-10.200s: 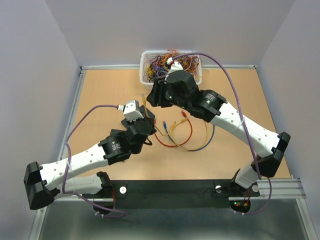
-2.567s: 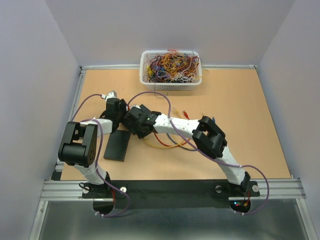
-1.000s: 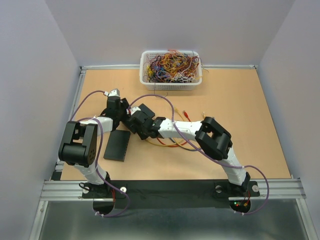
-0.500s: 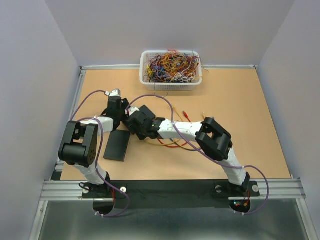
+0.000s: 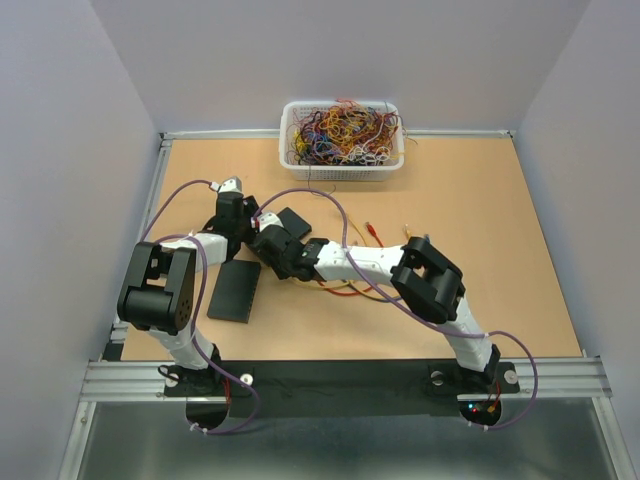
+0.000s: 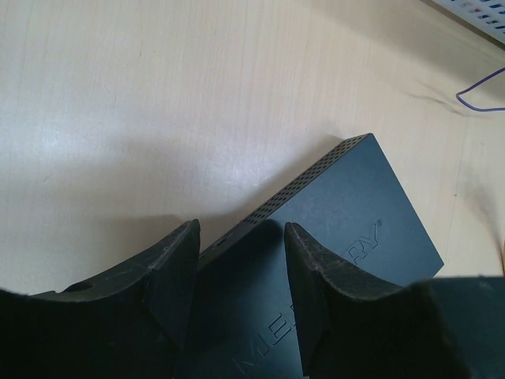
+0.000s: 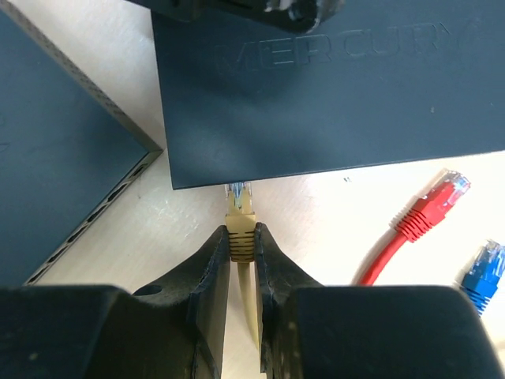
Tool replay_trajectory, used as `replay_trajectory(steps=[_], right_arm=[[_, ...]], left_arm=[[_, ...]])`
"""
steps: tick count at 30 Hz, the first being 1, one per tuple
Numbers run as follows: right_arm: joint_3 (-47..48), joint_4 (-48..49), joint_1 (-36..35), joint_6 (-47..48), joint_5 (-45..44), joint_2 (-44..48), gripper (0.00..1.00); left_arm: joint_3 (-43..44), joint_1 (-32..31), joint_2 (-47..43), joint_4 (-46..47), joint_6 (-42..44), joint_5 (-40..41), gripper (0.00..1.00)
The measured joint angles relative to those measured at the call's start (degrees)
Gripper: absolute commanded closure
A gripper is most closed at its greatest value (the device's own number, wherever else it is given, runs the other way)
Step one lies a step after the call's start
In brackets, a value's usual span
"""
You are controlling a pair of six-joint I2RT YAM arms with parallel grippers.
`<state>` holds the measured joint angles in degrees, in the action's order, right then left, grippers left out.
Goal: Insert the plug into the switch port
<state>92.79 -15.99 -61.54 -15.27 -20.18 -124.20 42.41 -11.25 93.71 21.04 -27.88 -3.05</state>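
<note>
A flat black switch (image 7: 331, 95) marked MERCURY lies in front of my right gripper (image 7: 242, 237), which is shut on the yellow plug (image 7: 241, 215). The plug's clear tip meets the switch's front edge. Whether it sits in a port is hidden. My left gripper (image 6: 237, 268) stands open over the same switch (image 6: 347, 213), its fingers (image 6: 170, 276) spread above the top at the rear end. From above, both grippers meet left of centre, and only part of the switch (image 5: 294, 222) shows behind the right wrist (image 5: 272, 243).
A second black switch (image 5: 235, 290) lies just left of the plug (image 7: 55, 158). Loose cables with a red plug (image 7: 430, 207) and a blue plug (image 7: 485, 268) lie to the right. A white basket (image 5: 285, 160) of tangled wires stands at the back.
My right wrist has come down a long way, uncovering more of the switch behind it. The left arm has moved down and across, and its jaws have opened while the right jaws have closed.
</note>
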Motion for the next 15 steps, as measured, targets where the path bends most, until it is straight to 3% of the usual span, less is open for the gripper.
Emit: replay_trajectory(steps=[15], right_arm=[[-1.88, 1.4, 0.02, -1.4, -1.92, -0.02, 1.0]], left_arm=[[0.02, -0.66, 0.0, -0.09, 0.28, 0.22, 0.47]])
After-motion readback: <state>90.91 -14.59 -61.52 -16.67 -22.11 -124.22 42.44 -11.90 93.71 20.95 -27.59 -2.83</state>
